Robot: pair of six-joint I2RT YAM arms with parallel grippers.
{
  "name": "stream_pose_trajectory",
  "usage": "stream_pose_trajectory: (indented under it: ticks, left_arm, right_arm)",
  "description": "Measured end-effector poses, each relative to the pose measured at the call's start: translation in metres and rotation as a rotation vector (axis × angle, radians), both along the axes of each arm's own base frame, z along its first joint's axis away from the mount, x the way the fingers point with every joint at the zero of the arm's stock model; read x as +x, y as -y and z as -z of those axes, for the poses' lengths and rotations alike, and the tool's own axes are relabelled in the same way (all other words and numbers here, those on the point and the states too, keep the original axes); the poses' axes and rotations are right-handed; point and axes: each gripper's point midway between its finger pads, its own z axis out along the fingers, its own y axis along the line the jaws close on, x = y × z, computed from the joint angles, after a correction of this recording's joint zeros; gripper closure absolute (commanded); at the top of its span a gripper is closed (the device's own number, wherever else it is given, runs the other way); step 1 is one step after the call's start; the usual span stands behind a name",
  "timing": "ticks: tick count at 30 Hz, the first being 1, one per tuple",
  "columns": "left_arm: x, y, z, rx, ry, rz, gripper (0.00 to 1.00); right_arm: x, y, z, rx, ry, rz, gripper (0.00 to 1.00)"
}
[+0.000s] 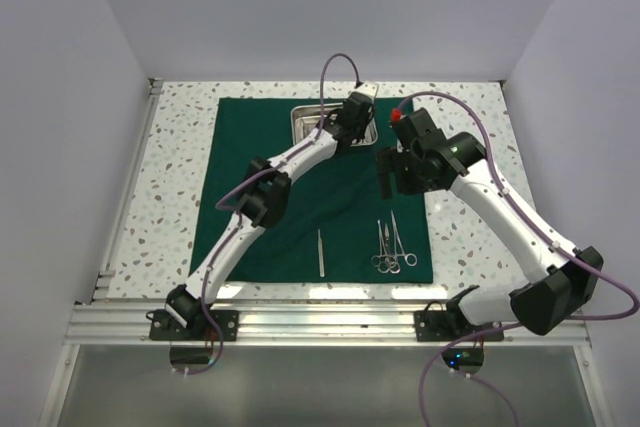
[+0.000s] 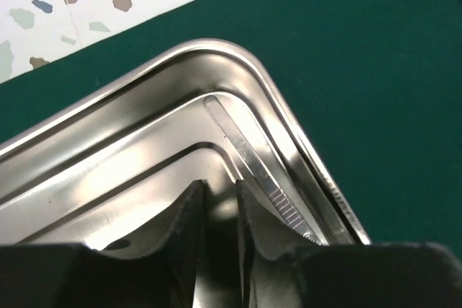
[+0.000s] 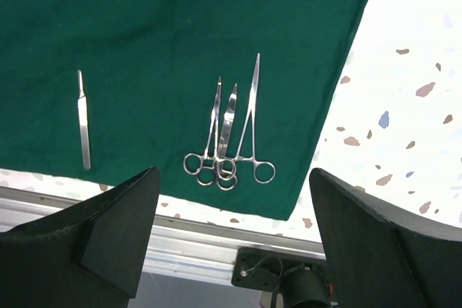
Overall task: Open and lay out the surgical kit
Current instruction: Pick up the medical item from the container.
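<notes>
The dark green cloth [image 1: 300, 227] lies spread flat on the speckled desk [image 1: 180, 147]. The steel tray [image 1: 303, 122] sits at the cloth's far edge, about midway across.

In the left wrist view, a flat ridged instrument [image 2: 253, 167] lies inside the tray, tucked along the wall at a rounded corner. The left tool [image 1: 350, 122] reaches down into the tray. Its fingers [image 2: 189, 210] stand a narrow gap apart with nothing visible between them, and the ridged instrument lies just beside one finger.

Toward the cloth's near right corner the scissor-handled clamps [image 1: 388, 247] lie bunched together, their ring handles overlapping and pointing at the near edge. A single slender instrument [image 1: 321, 252] lies to their left, apart from them, also on the cloth.

The right tool [image 1: 390, 177] hangs above the right part of the cloth, its jaws spread wide and holding nothing.
</notes>
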Motion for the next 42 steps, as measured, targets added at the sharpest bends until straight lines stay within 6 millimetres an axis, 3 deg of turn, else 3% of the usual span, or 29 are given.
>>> stream_pose_trajectory:
  ticks: [2, 5, 9, 12, 16, 20, 23, 28, 33, 35, 42]
  left_arm:
    - [0.000, -0.003, 0.001, 0.049, 0.017, 0.015, 0.82]
    - [-0.003, -0.005, 0.003, 0.102, 0.023, 0.032, 0.71]
    - [-0.003, -0.014, 0.003, 0.133, 0.013, 0.016, 0.63]
    - [-0.001, -0.031, 0.000, 0.172, 0.009, -0.039, 0.62]
    - [0.000, -0.059, -0.003, 0.233, 0.012, -0.138, 0.50]
    - [-0.011, -0.088, -0.008, 0.212, -0.039, -0.196, 0.45]
    - [-0.015, -0.112, -0.019, 0.171, -0.067, -0.236, 0.44]
    - [-0.010, -0.151, -0.072, 0.088, -0.006, -0.344, 0.44]
    - [-0.010, -0.167, -0.104, 0.033, 0.028, -0.413, 0.47]
    - [-0.013, -0.171, -0.098, 0.023, 0.006, -0.431, 0.49]
    - [-0.051, -0.208, -0.023, 0.089, -0.200, -0.499, 0.51]
  right_arm:
    - [0.002, -0.001, -0.001, -0.001, 0.005, -0.007, 0.12]
    - [0.003, -0.001, -0.003, -0.001, 0.009, -0.017, 0.12]
    - [0.004, -0.003, -0.006, 0.014, 0.011, -0.030, 0.12]
    - [0.005, -0.005, -0.006, 0.023, 0.009, -0.034, 0.12]
    - [0.006, -0.010, -0.005, 0.040, 0.001, -0.044, 0.12]
    - [0.006, -0.011, -0.006, 0.046, 0.001, -0.046, 0.12]
    - [0.005, -0.011, -0.005, 0.049, 0.000, -0.047, 0.12]
    - [0.003, -0.014, -0.004, 0.068, 0.000, -0.050, 0.12]
    - [0.005, -0.017, 0.001, 0.089, 0.007, -0.044, 0.12]
    - [0.004, -0.018, 0.001, 0.097, 0.011, -0.044, 0.12]
    - [-0.003, -0.015, -0.005, 0.119, 0.034, -0.044, 0.12]
